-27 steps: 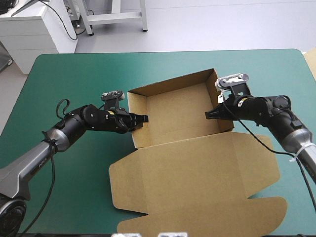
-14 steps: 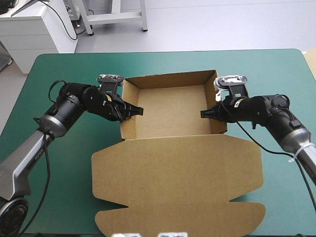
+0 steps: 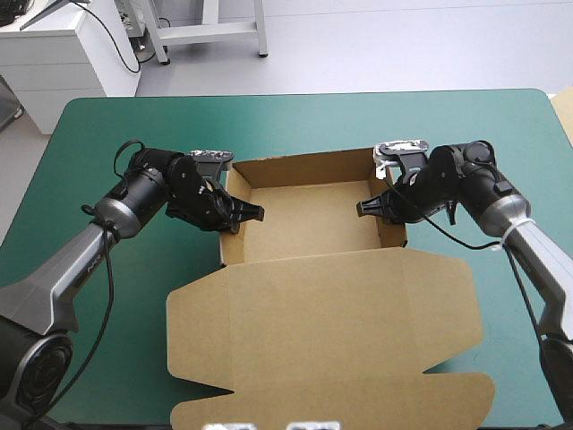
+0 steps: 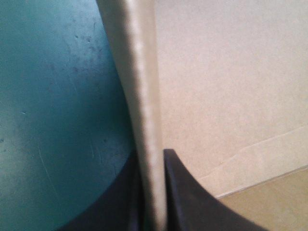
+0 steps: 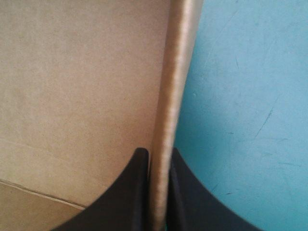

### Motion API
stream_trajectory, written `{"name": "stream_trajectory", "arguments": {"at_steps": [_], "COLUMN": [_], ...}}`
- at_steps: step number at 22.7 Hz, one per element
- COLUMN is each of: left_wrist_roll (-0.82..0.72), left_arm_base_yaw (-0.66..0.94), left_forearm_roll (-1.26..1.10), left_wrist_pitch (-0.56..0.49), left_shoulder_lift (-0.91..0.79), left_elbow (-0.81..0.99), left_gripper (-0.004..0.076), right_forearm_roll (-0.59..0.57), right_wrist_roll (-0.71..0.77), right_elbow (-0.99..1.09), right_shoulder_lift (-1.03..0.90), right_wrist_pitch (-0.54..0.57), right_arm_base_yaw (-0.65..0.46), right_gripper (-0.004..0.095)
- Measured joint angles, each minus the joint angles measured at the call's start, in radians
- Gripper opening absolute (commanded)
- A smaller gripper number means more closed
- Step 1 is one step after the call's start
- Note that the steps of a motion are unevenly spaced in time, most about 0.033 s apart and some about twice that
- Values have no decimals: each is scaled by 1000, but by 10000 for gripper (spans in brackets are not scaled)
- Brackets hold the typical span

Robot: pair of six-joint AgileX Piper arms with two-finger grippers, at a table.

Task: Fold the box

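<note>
— What sort of place is this?
— A robotics lab, by the look of it. The left arm (image 3: 134, 202) and the right arm (image 3: 474, 184), both black robot arms trailing cables, reach in over a bench (image 3: 358, 116) with a teal-green cover, both at a brown box (image 3: 309, 210).
— And beyond the bench?
— A smooth pale grey floor (image 3: 403, 45). Past the far left corner stands a white cabinet (image 3: 54, 63) with a black cable (image 3: 116, 40) hanging over it. Beyond the far edge stands a grey metal frame (image 3: 210, 31) on legs. It all looks plain and institutional, nothing homely.
</note>
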Motion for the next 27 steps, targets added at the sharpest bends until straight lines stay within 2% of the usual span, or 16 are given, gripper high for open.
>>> {"name": "stream_trajectory", "arguments": {"at_steps": [6, 15, 18, 20, 21, 24, 27], "left_wrist_roll": [-16, -78, -74, -74, -73, -54, -36], "left_arm_base_yaw": [0, 0, 0, 0, 0, 0, 0], "left_forearm_roll": [5, 10, 10, 10, 10, 16, 18], "left_wrist_pitch": [2, 9, 10, 11, 11, -7, -38], "left_shoulder_lift": [62, 154, 154, 155, 155, 162, 184], "left_elbow": [0, -26, -27, -28, -28, -27, -25], "left_gripper": [-8, -8, 1, 67, 136, 295, 476], "right_forearm_roll": [0, 0, -3, -4, -5, -31, -71], "right_wrist_roll": [0, 0, 0, -2, -1, 24, 46], "right_elbow": [-15, -24, -25, -25, -25, -26, -41], "right_shoulder_lift": [86, 153, 156, 157, 157, 170, 179], "right_wrist_pitch": [51, 58, 54, 54, 54, 58, 80], "right_arm_base_yaw": [0, 1, 1, 1, 1, 3, 5], "right_gripper": [0, 3, 63, 197, 287, 392, 422]}}
